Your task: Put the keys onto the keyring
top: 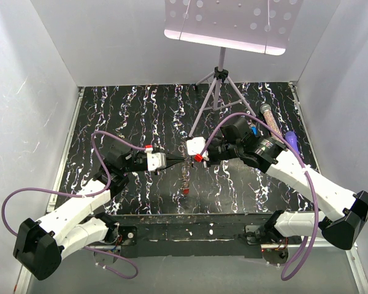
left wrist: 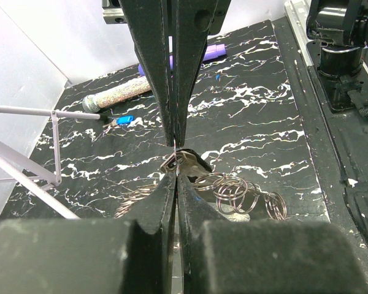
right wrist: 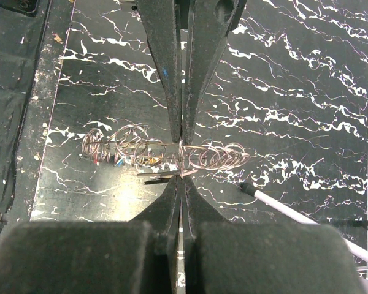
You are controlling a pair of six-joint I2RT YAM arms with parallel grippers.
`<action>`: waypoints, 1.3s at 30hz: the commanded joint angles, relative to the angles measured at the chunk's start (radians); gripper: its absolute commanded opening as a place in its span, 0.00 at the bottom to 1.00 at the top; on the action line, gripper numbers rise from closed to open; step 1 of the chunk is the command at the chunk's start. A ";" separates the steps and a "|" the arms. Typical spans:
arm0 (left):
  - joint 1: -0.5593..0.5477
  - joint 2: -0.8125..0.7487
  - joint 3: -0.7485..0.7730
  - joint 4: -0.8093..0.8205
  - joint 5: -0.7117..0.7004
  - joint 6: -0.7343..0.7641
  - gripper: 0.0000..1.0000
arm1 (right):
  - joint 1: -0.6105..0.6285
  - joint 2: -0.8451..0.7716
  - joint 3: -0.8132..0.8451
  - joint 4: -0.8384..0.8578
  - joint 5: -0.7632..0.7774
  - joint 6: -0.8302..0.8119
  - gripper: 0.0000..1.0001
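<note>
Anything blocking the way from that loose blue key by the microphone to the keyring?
Nothing on the table: the left wrist view shows bare tabletop between the blue key and the keyring, with the tripod off to one side. From above, though, the right arm hangs over that stretch.

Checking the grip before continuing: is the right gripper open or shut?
Shut. The right gripper shows its fingers meeting with no gap, pinching the keyring between them.

Bright, even overhead light washes the walls (top: 24, 92) pale. In the wrist views the fingers (left wrist: 80, 257) blur near the camera; the table (right wrist: 80, 196) left of them carries soft glare.
</note>
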 commanded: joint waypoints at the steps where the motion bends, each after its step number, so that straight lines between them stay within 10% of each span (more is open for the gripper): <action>1: -0.005 -0.011 0.021 0.051 0.010 -0.007 0.00 | 0.004 0.001 -0.004 0.047 -0.007 0.010 0.01; 39: -0.005 -0.009 0.031 0.036 -0.024 -0.011 0.00 | 0.009 0.001 0.001 0.058 0.007 0.004 0.01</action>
